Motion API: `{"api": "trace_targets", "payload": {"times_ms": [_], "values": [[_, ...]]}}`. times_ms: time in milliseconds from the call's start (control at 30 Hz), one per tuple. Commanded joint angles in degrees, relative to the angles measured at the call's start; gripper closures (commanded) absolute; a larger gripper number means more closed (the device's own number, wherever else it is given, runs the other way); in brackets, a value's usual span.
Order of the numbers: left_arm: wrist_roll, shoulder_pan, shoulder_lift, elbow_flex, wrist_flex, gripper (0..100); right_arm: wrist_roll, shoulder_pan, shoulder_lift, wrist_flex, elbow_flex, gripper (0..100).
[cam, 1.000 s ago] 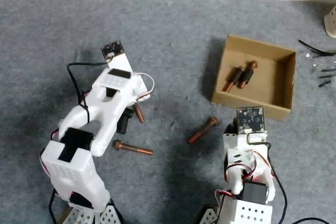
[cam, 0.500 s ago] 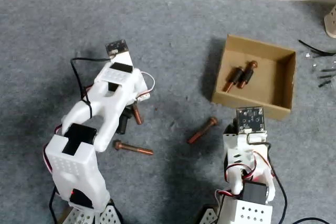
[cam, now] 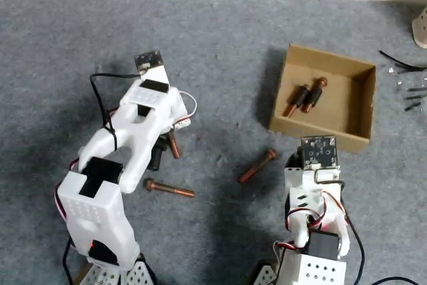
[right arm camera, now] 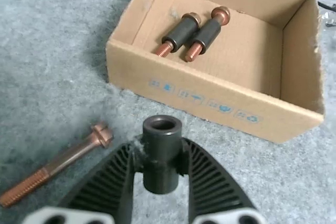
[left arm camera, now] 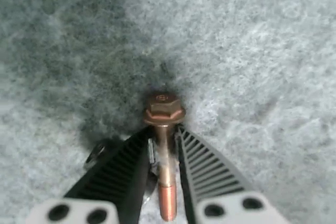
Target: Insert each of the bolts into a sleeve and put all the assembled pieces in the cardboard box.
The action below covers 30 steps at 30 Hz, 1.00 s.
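"Between the tips of the left claw (left arm camera: 163, 136) sits a copper-coloured bolt (left arm camera: 164, 124), pinched on its shank just under the hex head. It's low at the tabletop (cam: 220, 45), though I can't tell if it's touching or lifted. Which step is that?"

"Mating, I'd say. The right claw (right arm camera: 160, 156) is closed around a black sleeve (right arm camera: 161, 148), with the bore facing up, near the front wall of the cardboard box (right arm camera: 210, 100). So each arm has one part and they're not yet joined."

"And they're well apart in the high view."

"Yes. The next move calls for bringing them together and lining the threaded end up with the bore. The bolt's head points outward and its shank runs back between the fingers, so I'd expect that end to be awkward to present."

"And the rest?"

"Two assembled pieces (right arm camera: 181, 31) lie side by side in the box. Two loose bolts rest on the tabletop, one (cam: 257, 165) near the box and one (cam: 170, 188) beside the left arm. I'd put the task at roughly halfway."
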State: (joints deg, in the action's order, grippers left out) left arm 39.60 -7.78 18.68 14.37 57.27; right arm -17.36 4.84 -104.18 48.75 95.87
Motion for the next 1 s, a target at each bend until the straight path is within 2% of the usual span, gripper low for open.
{"api": "trace_targets", "payload": {"times_ms": [0,967], "values": [[-0.6,-0.7,-0.2,-0.4,1.2,99,-0.7,0.3,-1.1,-2.2,6.0,99.4],[-0.6,-1.6,-0.2,-0.4,1.2,99,-0.8,0.3,-0.9,-0.7,6.0,99.4]]}}
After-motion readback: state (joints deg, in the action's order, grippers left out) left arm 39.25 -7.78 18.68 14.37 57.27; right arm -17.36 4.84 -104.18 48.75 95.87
